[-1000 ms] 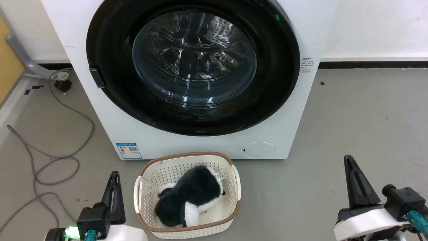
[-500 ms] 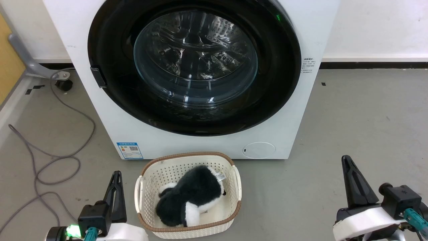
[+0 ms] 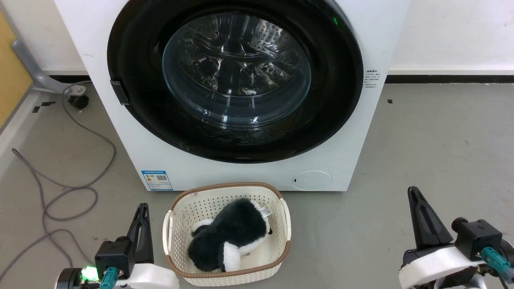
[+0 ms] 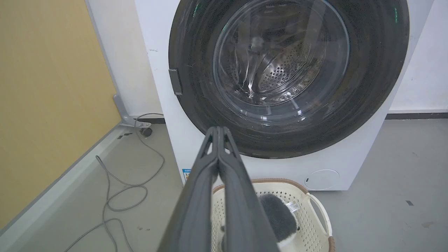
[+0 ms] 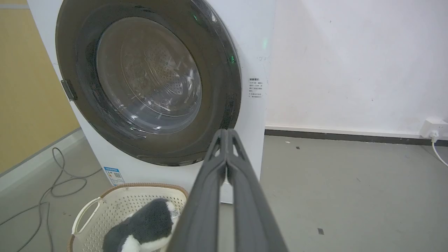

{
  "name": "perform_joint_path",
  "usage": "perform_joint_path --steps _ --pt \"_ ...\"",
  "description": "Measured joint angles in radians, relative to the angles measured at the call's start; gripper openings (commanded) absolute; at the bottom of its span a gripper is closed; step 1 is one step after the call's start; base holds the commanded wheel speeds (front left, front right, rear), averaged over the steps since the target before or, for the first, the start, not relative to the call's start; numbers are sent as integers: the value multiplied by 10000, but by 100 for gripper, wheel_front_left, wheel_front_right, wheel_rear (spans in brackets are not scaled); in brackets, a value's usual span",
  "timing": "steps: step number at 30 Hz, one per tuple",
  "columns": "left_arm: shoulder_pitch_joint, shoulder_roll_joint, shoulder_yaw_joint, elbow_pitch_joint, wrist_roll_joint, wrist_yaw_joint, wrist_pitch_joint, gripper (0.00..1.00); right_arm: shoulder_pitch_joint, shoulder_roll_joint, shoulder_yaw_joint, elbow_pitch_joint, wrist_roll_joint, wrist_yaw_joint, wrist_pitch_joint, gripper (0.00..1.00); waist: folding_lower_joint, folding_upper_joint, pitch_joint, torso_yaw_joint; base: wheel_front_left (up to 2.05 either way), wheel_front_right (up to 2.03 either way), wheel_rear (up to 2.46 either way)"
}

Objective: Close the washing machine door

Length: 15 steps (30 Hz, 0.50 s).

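The white washing machine (image 3: 225,174) (image 4: 164,115) (image 5: 250,52) stands straight ahead. Its round glossy black door (image 3: 329,120) (image 4: 378,80) (image 5: 220,87) lies flat against the front, the glass bowl window in its centre showing the steel drum behind. A small black handle tab sits at the door's left rim. My left gripper (image 3: 141,208) (image 4: 218,129) is low at the lower left, fingers pressed together and empty. My right gripper (image 3: 413,190) (image 5: 226,132) is low at the lower right, also shut and empty. Both are well short of the machine.
A cream perforated basket (image 3: 281,218) (image 4: 315,206) (image 5: 87,213) holding a black-and-white plush toy (image 3: 231,237) sits on the grey floor just before the machine, between my grippers. Grey cable (image 3: 76,192) loops at the left. A yellow panel (image 4: 45,87) stands at the left; a wall socket (image 5: 434,127) is at the far right.
The whole head view has shifted slightly, so the camera moved. Both grippers sit at about the same height in the picture. The door and basket stay as they were.
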Motion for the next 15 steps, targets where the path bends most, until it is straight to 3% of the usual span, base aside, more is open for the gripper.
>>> perform_joint_path --steps 15 --pt "-56 -35 46 -38 69 -215 355 0 3 0 61 -113 -182 0 349 0 0 0 -8 49 0 0 0"
